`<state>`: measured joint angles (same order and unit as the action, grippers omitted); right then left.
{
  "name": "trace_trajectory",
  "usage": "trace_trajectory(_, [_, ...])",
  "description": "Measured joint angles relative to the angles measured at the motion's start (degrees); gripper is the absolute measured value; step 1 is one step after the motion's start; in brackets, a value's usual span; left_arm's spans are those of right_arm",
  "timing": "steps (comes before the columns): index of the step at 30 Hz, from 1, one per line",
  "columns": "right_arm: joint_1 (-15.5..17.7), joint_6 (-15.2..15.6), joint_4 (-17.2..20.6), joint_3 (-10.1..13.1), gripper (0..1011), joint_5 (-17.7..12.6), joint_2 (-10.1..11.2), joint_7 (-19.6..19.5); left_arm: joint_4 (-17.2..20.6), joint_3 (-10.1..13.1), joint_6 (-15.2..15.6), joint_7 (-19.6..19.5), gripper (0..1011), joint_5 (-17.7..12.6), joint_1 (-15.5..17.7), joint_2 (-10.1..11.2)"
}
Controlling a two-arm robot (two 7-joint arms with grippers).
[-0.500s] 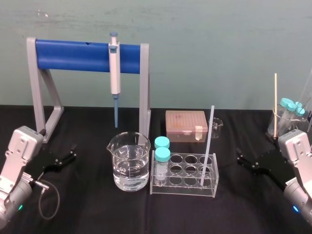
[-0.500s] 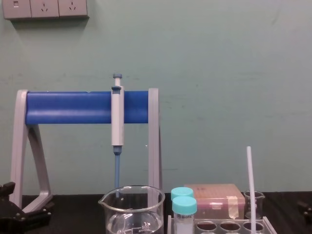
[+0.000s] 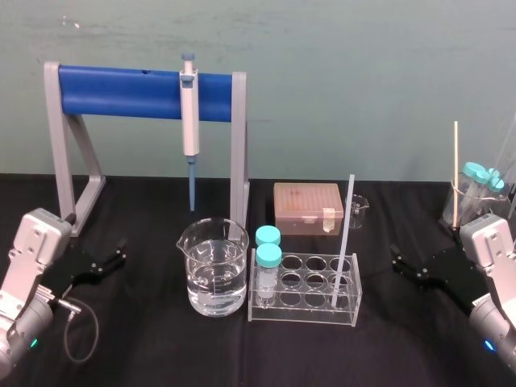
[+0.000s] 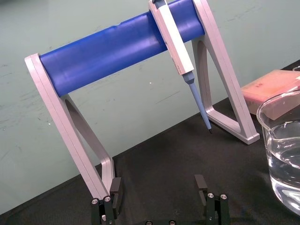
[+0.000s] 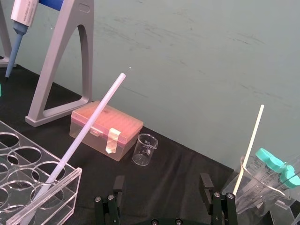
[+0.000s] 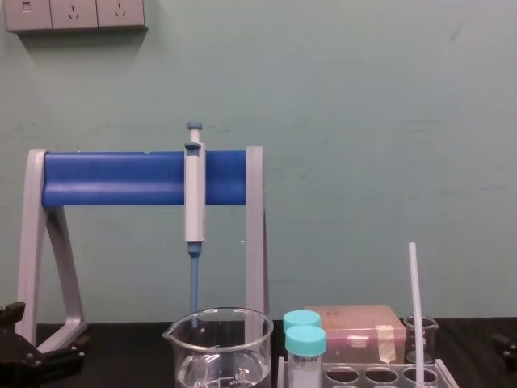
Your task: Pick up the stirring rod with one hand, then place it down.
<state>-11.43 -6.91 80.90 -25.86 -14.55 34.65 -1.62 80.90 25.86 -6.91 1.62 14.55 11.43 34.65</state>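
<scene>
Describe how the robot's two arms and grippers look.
Both arms end in a pale grey, boxy wrist housing carrying a black angular gripper with two short fingers; the left gripper and right gripper match. Small silver screws sit at the finger bases. A thin grey cable with a metal plug loops beside the left arm. Each lower link shows a small lit dot.

Head cam looks down over the whole table (image 3: 145, 355); chest cam sits low, facing the wall (image 6: 363, 121); both share the pipette stand (image 3: 121, 93).
</scene>
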Motion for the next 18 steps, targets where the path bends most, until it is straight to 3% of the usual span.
trace_trajectory(18, [0.0, 0.0, 0.0, 0.0, 1004, 0.0, 0.0, 0.0, 0.0, 0.0, 0.0, 0.0, 1000, 0.0, 0.0, 0.0])
